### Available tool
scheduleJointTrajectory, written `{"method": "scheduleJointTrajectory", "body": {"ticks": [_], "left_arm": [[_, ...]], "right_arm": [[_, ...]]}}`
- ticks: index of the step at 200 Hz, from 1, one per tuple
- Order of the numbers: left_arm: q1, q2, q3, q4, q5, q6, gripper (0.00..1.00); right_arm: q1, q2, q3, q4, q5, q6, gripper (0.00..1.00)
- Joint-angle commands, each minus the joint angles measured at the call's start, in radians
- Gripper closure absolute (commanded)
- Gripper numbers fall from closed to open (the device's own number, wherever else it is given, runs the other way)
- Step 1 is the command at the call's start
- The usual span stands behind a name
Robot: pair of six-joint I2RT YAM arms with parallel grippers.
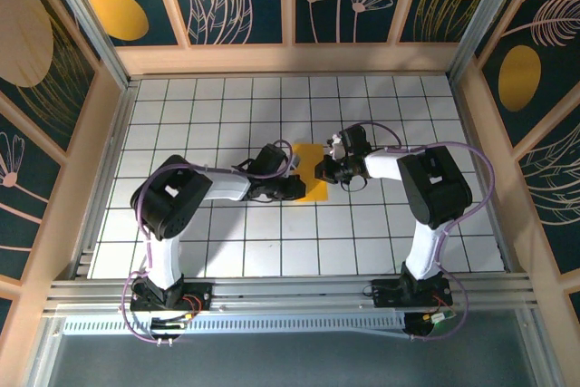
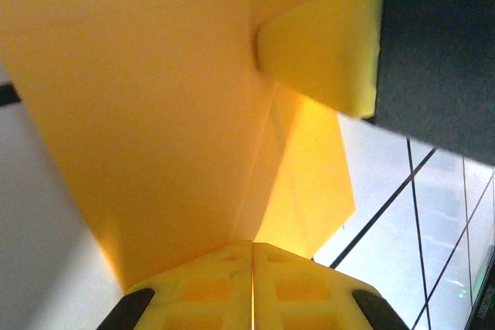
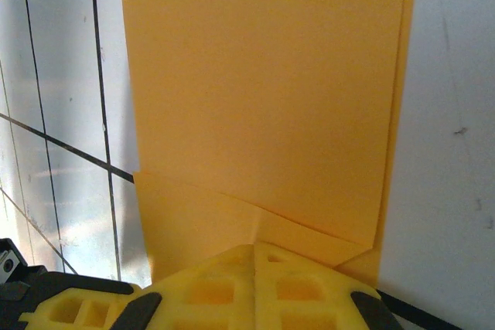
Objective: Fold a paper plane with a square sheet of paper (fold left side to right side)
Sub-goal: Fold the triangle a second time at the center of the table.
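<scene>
The square sheet of paper is yellow-orange and sits mid-table between my two grippers, partly folded over itself. My left gripper comes in from the left, and in the left wrist view it is shut, with its tips pressing on the folded paper. From there one flap lies flat along a crease. My right gripper is shut, with its tips resting on the flat layers of paper. One of its fingers presses the sheet at the far end of the crease.
The table is white with a black grid and is boxed in by wooden walls on three sides. An aluminium rail with both arm bases runs along the near edge. Cables loop beside each arm.
</scene>
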Motion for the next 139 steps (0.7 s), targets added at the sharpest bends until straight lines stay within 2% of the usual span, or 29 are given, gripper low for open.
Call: {"method": "scheduleJointTrajectory", "body": {"ticks": [1,75,129,139], "left_arm": [[-0.002,-0.024,-0.059,-0.092,0.029,0.039,0.92],[-0.003,-0.076,-0.144,-0.084,-0.005,0.030,0.92],[0.004,-0.166,-0.159,-0.034,-0.029,-0.020,0.91],[0.019,-0.190,-0.162,-0.022,-0.031,-0.041,0.87]], "right_arm": [[-0.009,0.051,-0.004,-0.069,0.094,-0.026,1.00],[-0.011,0.048,-0.001,-0.075,0.089,-0.027,1.00],[-0.010,-0.030,0.002,0.004,-0.019,0.006,1.00],[-0.017,-0.059,-0.011,0.046,-0.048,0.023,0.90]]}}
